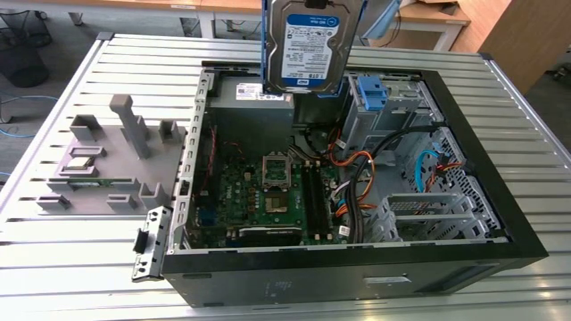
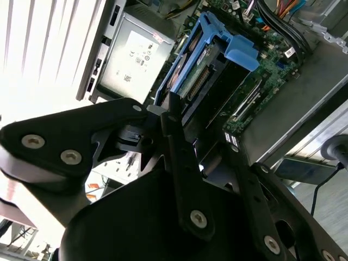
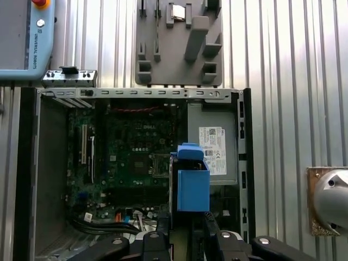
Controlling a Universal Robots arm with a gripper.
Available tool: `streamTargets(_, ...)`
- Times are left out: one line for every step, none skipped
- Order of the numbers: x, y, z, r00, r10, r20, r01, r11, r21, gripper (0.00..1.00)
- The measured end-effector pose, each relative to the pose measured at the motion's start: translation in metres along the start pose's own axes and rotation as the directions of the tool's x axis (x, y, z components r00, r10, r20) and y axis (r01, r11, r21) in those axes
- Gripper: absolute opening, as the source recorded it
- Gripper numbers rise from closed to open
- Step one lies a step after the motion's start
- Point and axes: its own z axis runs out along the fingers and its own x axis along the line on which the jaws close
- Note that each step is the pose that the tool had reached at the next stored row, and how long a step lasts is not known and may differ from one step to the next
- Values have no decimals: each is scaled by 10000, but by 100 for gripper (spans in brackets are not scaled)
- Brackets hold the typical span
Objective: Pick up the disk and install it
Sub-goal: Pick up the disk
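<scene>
The claw (image 3: 186, 220) is pinching the disk (image 1: 311, 47) at its upper end and holds it upright in the air, above the far end of the opened computer case (image 1: 357, 257). The disk's white-and-blue label faces the exterior view, and it hangs over the grey power-supply box (image 1: 253, 90) inside the case. Further in, the green motherboard (image 1: 267, 194) lies bare. A blue bracket (image 1: 370, 93) sits beside the power-supply box. The case rests on the slatted tabletop (image 1: 80, 267).

**Workbench gleams in a lab of wood and grey**

A ribbed metal table (image 1: 80, 267) shines under strong light. Beyond it lie a grey floor (image 1: 63, 60), a black wire bin (image 1: 23, 50), a wooden desk (image 1: 432, 20) and a wooden cabinet (image 1: 526, 33).
</scene>
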Motion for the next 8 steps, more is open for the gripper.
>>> streamTargets(16,-14,-2,10000,0,1,0,10000,0,35)
streamTargets(31,-28,-3,10000,0,1,0,10000,0,35)
streamTargets(46,-42,-6,10000,-1,0,1,10000,0,35)
streamTargets(61,-56,-7,10000,-1,0,1,10000,-1,35)
streamTargets(76,-70,-9,10000,-1,1,1,10000,-1,35)
streamTargets(90,-85,-11,10000,0,0,0,10000,-1,35)
streamTargets(105,-101,-14,10000,1,-1,-1,10000,-3,35)
streamTargets(118,-116,-15,10000,1,0,-1,10000,-3,35)
